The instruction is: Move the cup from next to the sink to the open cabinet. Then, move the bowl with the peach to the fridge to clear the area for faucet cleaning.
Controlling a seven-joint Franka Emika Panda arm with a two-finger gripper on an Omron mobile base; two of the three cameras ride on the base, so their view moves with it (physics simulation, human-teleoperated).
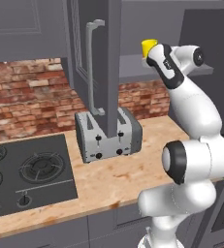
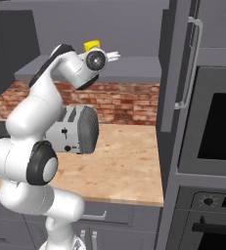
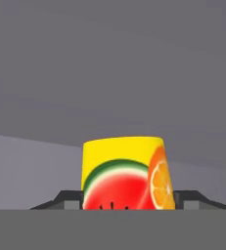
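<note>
The arm is reaching high toward the upper right of the left base view, and the cup is sitting right at the tip of the gripper, over the grey shelf of the open cabinet. In the hand view the cup is filling the lower middle, its watermelon and orange print facing the camera, with the two dark fingertips flanking it low on either side. The jaws are standing fairly wide, and I cannot tell whether they are pressing the cup's walls or merely bracketing it. From the right base view the cup is peeking out yellow above the wrist, near the upper middle, in front of the shelf's back wall.

Now the risk. If the fingers are gripping only the cup's base, a tilt of the wrist could be tipping it. If the cup is not resting flat on the shelf, letting go could be dropping it down toward the toaster and counter below. And the cabinet door's bar handle is hanging nearby, so a wide swing back could be clipping it.
</note>
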